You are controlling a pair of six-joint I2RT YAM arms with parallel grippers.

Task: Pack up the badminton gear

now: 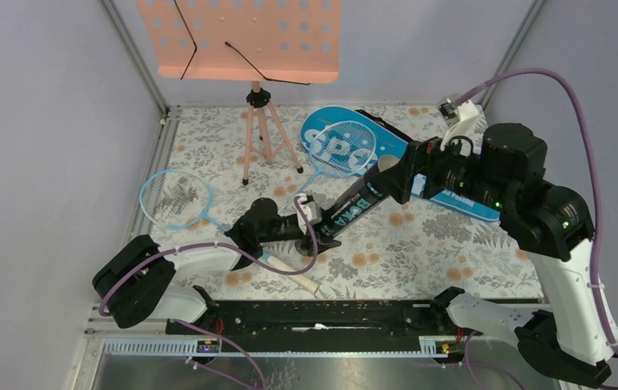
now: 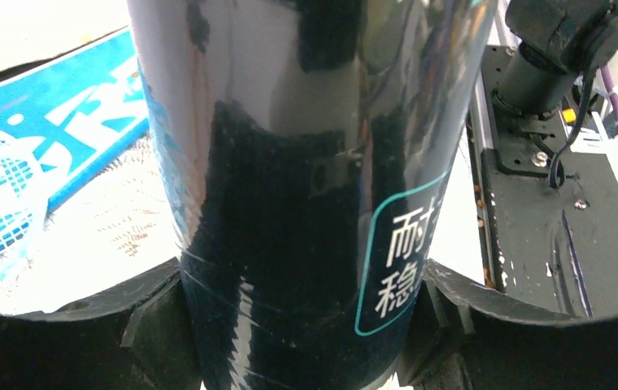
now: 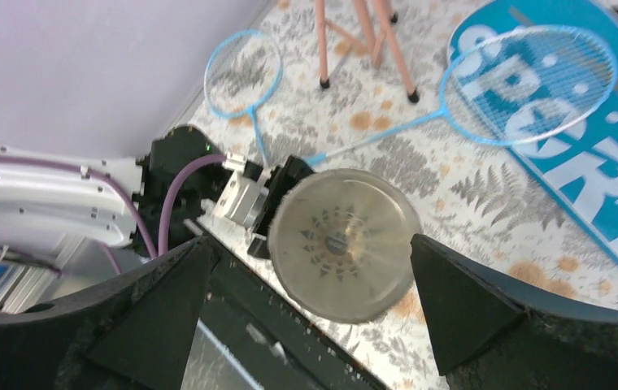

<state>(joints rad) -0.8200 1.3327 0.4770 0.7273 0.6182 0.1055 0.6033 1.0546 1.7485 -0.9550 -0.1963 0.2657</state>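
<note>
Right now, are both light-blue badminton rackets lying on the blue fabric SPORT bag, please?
No: one light-blue racket has its head on the blue SPORT bag, but the other racket lies apart on the floral table.

Soft, even light filled the place and left hardly a shadow, but between the left fingers point(image 2: 153, 325) the glossy tube point(image 2: 289, 162) streaked with glare, the tablecloth point(image 2: 110, 223) beside them blown out to white, and ahead of the right fingers point(image 3: 163, 317) the tube's clear cap point(image 3: 342, 244) looked hazy and blurred.
</note>
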